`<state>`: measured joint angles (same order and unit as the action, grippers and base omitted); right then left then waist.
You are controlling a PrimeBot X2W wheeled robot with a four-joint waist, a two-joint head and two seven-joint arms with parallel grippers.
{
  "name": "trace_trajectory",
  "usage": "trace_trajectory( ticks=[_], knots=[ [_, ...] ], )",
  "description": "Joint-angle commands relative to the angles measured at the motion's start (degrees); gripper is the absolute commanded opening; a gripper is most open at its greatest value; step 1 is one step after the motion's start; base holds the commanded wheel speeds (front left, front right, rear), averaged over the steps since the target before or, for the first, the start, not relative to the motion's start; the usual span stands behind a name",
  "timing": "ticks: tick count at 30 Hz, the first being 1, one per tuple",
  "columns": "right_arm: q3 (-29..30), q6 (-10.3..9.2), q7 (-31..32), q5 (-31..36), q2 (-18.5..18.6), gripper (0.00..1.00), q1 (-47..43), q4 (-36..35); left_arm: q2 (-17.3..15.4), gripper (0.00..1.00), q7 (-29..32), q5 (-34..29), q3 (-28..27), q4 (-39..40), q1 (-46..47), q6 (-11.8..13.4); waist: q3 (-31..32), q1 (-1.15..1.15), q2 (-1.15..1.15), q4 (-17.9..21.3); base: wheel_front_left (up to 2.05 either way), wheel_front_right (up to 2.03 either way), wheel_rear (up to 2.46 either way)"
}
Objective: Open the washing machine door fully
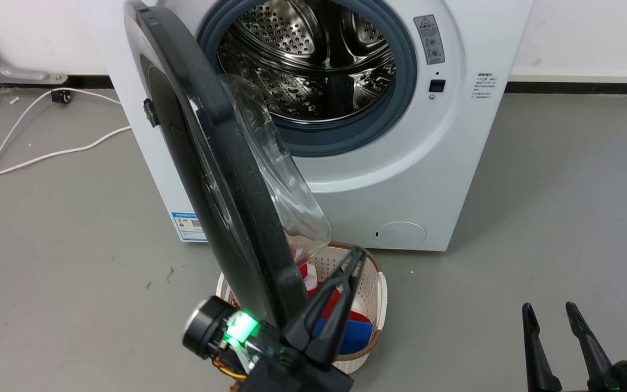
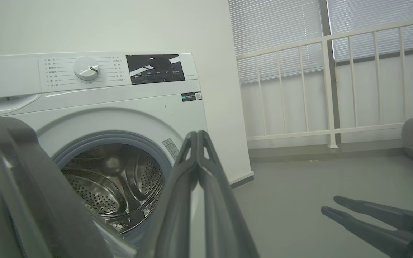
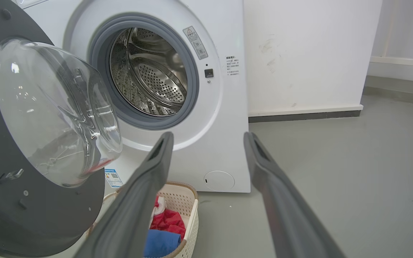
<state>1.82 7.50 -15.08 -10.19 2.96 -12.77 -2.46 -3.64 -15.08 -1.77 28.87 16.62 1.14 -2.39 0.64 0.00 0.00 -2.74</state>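
The white washing machine (image 1: pixel 433 158) (image 2: pixel 120 107) (image 3: pixel 228 143) stands with its steel drum mouth (image 1: pixel 313 60) exposed. The washing machine door (image 1: pixel 237 185) (image 2: pixel 20 179) (image 3: pixel 31 208) is swung out roughly square to the front, edge-on in the head view, its clear glass bowl (image 1: pixel 283 179) (image 3: pixel 48 107) facing the drum side. My left gripper (image 1: pixel 358 255) (image 2: pixel 196 133) is shut on nothing, lying close along the door's inner lower edge; I cannot tell if it touches. My right gripper (image 1: pixel 550 309) (image 3: pixel 208 138) (image 2: pixel 328 205) hangs open, well right of the door.
A white laundry basket (image 1: pixel 372 283) (image 3: pixel 192 204) with red and blue clothes sits on the floor under the door. White cables (image 1: pixel 30 158) trail over the grey floor at the left. A white railing (image 2: pixel 328 82) stands to the machine's right.
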Motion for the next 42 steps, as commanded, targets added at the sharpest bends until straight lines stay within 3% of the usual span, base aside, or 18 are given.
trace_trajectory(
  ticks=[1,8,16,26,42],
  knots=[
    [-0.02,-0.01,-0.12,0.28,-0.15,1.0,0.91,0.11,-0.47,0.0,-0.14,0.14,0.54,-0.81,-0.86,-0.32,-0.15,0.0,0.0,0.0,0.0,0.0,0.0],
    [-0.21,-0.01,-0.12,0.45,-0.16,1.0,1.53,0.42,-1.47,0.0,-0.14,0.64,3.48,-5.69,-2.66,-1.46,-1.26,0.0,0.0,-0.08,0.0,0.0,0.0],
    [-0.61,-0.01,-0.12,0.66,-0.16,1.0,2.98,0.81,-1.77,0.0,-0.14,1.65,3.68,-12.22,-2.88,-1.11,-3.24,0.0,0.0,0.27,0.0,0.0,0.0],
    [-0.89,-0.01,-0.12,0.62,-0.16,1.0,3.76,1.81,-1.59,0.0,-0.14,3.62,0.35,-18.45,-2.13,1.12,-4.46,0.0,0.0,-0.5,0.0,0.0,0.0],
    [-1.52,-0.01,-0.12,0.13,-0.14,1.0,2.77,2.74,-3.36,0.0,-0.07,5.23,-7.29,-16.5,-5.25,5.69,-3.5,0.0,0.0,-5.16,0.0,0.0,0.0]
  ],
)
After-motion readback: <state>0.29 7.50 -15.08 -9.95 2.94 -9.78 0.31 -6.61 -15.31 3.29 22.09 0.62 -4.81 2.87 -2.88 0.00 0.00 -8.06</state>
